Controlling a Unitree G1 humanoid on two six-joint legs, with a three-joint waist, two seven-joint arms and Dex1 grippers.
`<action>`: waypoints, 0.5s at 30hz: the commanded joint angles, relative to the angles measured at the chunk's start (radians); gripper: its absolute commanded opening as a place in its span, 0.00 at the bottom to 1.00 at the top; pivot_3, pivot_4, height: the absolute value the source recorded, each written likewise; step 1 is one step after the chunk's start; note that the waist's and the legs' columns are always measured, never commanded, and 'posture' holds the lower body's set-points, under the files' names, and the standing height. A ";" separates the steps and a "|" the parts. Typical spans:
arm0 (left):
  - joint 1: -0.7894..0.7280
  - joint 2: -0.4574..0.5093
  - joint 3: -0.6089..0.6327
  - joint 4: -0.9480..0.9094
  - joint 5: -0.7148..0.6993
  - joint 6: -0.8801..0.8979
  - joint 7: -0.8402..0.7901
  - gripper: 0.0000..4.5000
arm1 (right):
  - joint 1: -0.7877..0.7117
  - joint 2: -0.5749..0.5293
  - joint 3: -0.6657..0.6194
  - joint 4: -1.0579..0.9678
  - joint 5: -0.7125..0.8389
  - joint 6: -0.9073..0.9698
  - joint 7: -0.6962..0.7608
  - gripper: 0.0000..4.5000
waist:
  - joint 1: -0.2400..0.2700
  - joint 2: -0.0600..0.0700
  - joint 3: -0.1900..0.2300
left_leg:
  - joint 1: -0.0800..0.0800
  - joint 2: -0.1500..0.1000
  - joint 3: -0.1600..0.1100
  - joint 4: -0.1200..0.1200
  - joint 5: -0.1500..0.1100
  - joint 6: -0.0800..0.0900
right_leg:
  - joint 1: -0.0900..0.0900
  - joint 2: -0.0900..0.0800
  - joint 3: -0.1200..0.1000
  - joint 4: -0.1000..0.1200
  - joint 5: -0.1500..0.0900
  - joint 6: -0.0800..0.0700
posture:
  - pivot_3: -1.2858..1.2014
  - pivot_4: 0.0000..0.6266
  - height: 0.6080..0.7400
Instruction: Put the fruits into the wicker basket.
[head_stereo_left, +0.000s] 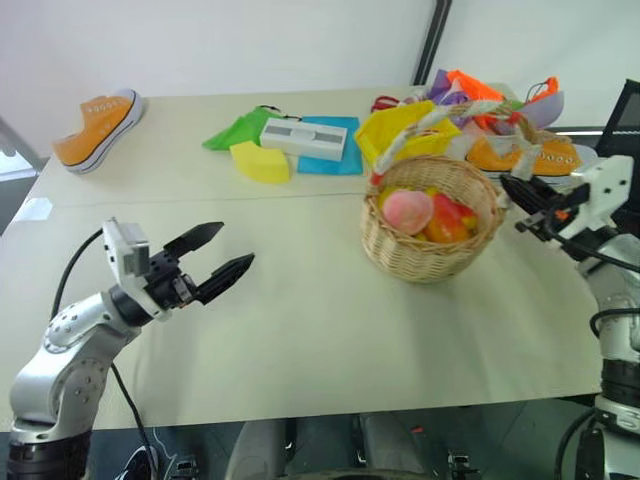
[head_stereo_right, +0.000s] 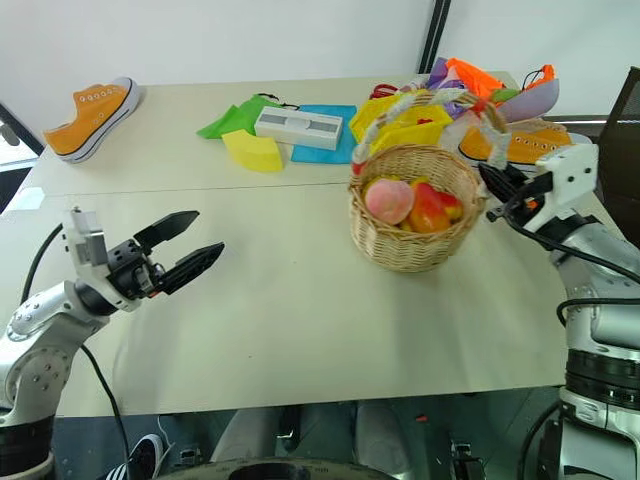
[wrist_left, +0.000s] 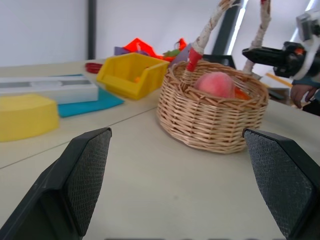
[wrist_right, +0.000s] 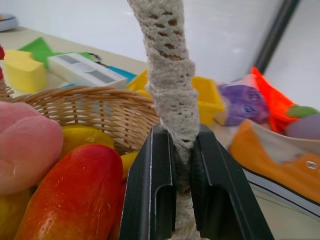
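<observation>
Right gripper (wrist_right: 182, 185) is clamped shut on the wicker basket's (head_stereo_left: 432, 235) lace-wrapped handle (wrist_right: 170, 75), low on the handle near the rim on the basket's right side. Left gripper (head_stereo_left: 218, 264) is wide open, holding nothing, hovering above the table (head_stereo_left: 300, 330) well to the basket's left, fingers aimed toward it.

The fruits sit inside the basket, some yellow ones among them: peach (head_stereo_left: 408, 212) on the left half, mango (head_stereo_left: 447, 220) just beside it toward the right gripper. By my read the fruit step is done.

Risks:
- Grip is off-centre on the handle; any lift or pull likely tips the basket and rolls the fruits out.
- Lace wrap is soft, so the handle could slip through the jaws.
- Yellow bin (head_stereo_left: 405, 132) and orange sneaker (head_stereo_left: 525, 153) sit just behind the basket; a backward drag hits them.
</observation>
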 joint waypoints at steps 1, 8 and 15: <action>-0.031 -0.001 -0.051 0.026 0.037 -0.021 -0.041 1.00 | 0.009 0.001 -0.041 -0.026 -0.012 -0.039 -0.049 0.01 | 0.001 0.000 0.000 | 0.000 0.000 0.000 0.001 0.000 0.000 | 0.001 0.000 0.000 0.000 0.000 0.000 | 0.52 0.24 1.00; -0.074 -0.013 -0.076 0.075 0.071 -0.046 -0.070 1.00 | 0.025 0.029 -0.025 -0.042 -0.030 -0.082 -0.104 0.10 | 0.001 0.000 0.000 | 0.000 0.000 0.000 0.001 0.000 0.000 | 0.000 0.000 0.000 0.001 0.000 0.000 | 0.52 0.24 1.00; -0.070 -0.028 -0.076 0.085 0.084 -0.058 -0.075 1.00 | 0.044 0.070 -0.012 -0.022 -0.037 -0.094 -0.133 0.86 | 0.001 0.000 0.000 | 0.000 0.000 0.000 0.001 0.000 0.000 | 0.000 0.000 0.000 0.001 0.000 0.000 | 0.52 0.24 1.00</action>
